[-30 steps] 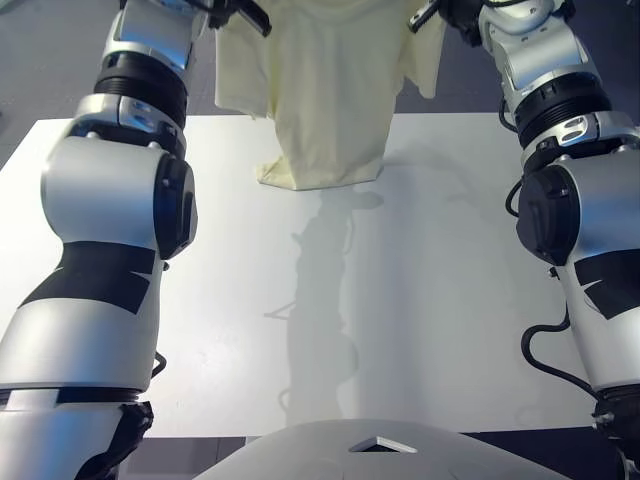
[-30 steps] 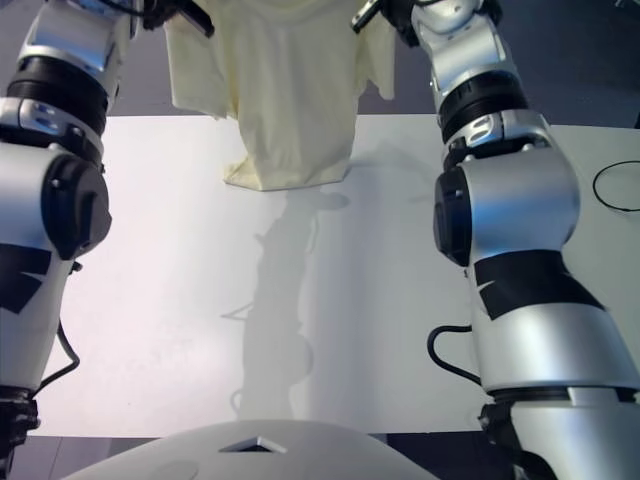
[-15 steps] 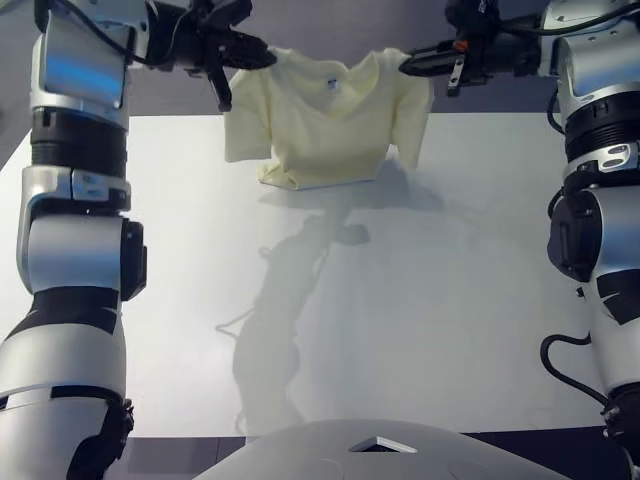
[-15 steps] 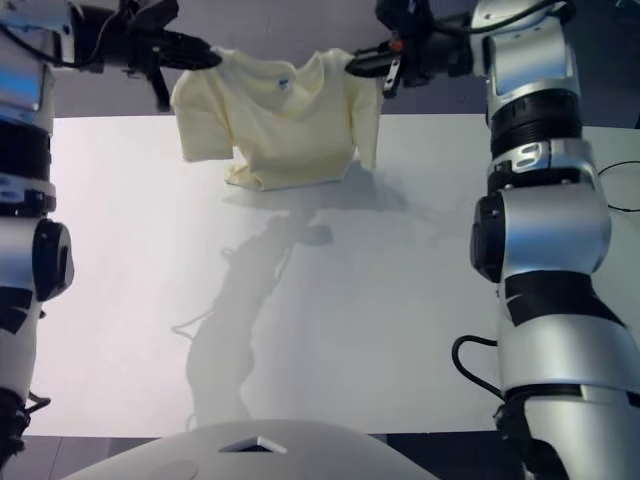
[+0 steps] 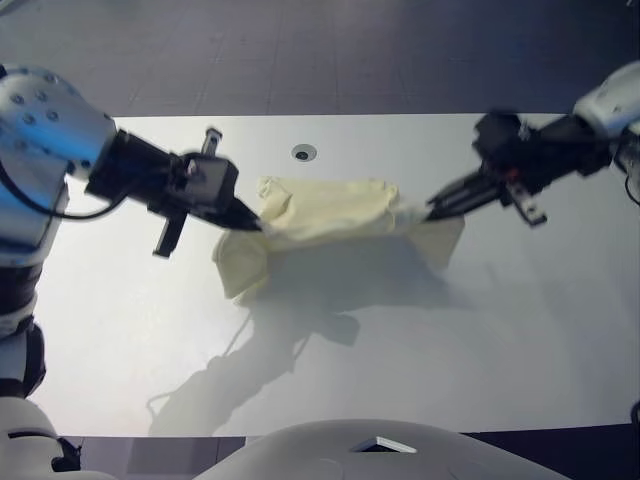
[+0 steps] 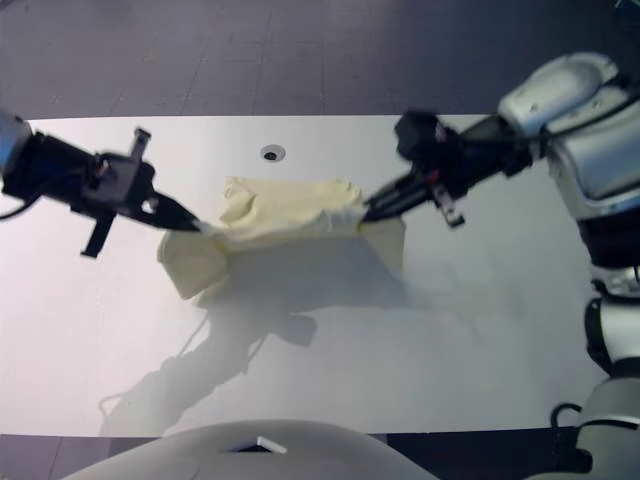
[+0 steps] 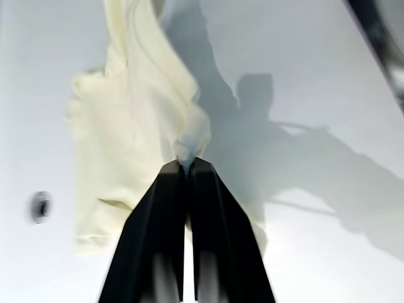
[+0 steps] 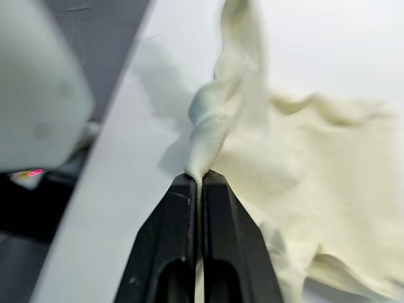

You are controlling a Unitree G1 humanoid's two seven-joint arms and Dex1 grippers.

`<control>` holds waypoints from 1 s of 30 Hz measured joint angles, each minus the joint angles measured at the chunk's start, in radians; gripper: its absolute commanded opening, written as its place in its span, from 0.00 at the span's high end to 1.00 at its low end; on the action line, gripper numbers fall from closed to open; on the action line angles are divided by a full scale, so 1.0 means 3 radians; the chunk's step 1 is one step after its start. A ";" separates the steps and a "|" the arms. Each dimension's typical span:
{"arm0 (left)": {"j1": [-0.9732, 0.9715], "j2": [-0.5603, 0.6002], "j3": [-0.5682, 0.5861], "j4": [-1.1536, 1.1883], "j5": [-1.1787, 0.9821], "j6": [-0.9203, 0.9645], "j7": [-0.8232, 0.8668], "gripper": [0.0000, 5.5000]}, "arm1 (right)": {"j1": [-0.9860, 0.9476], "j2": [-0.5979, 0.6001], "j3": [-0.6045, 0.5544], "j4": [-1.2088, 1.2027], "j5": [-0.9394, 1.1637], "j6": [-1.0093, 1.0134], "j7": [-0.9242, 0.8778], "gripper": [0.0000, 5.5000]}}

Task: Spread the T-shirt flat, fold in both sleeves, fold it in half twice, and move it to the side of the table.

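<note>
A pale yellow T-shirt [image 5: 325,212] hangs stretched between my two grippers, low over the middle of the white table [image 5: 520,320]. Its left sleeve [image 5: 240,265] and right sleeve [image 5: 445,238] droop down toward the tabletop. My left gripper [image 5: 256,226] is shut on the shirt's left shoulder; the wrist view shows the cloth [image 7: 139,126] pinched at the left gripper [image 7: 187,165]. My right gripper [image 5: 428,213] is shut on the right shoulder, with cloth [image 8: 297,158] bunched at the right gripper [image 8: 197,175]. The shirt's body is crumpled and folded over itself.
A small round hole [image 5: 303,153] sits in the table just beyond the shirt. Dark floor [image 5: 330,50] lies past the far table edge. Bare tabletop extends in front of the shirt and to both sides.
Both grippers have come down from above the far edge to low over the table's middle, carrying the shirt with them. The head camera has not moved.
</note>
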 measured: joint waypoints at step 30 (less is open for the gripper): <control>0.0317 -0.0225 -0.0084 0.0231 -0.0144 0.0269 0.0697 0.44 | 0.0244 0.0670 -0.0142 0.0492 -0.1098 -0.0229 -0.0791 0.46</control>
